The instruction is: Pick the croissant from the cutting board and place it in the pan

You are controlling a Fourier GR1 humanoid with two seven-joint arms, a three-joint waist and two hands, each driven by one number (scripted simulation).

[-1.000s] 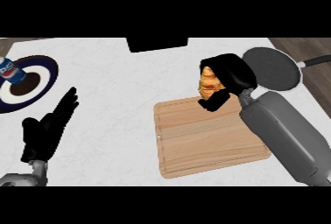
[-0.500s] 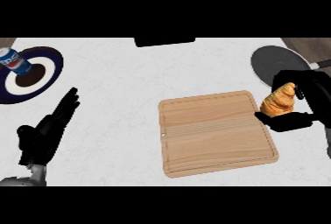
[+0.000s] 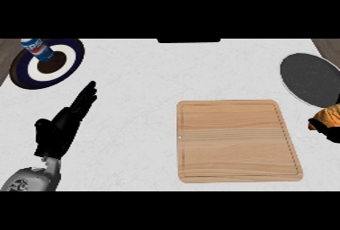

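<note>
The croissant (image 3: 327, 115), golden brown, shows at the head view's right edge, just right of the wooden cutting board (image 3: 235, 139). My right hand (image 3: 331, 132) is mostly out of frame; dark fingers curl round the croissant from below. The dark grey pan (image 3: 309, 78) lies above the croissant at the upper right, with nothing in it. The board's top is bare. My left hand (image 3: 63, 126) rests open at the left, fingers straight and pointing up.
A dark blue plate (image 3: 69, 58) with a brown centre sits at the upper left, with a blue can (image 3: 37, 48) standing on it. A dark object (image 3: 188, 40) lies at the counter's far edge. White counter surrounds the board.
My right hand has carried the croissant from over the board's top to beyond the board's right side, near the pan. The view has shifted left. The left hand stays where it was.
</note>
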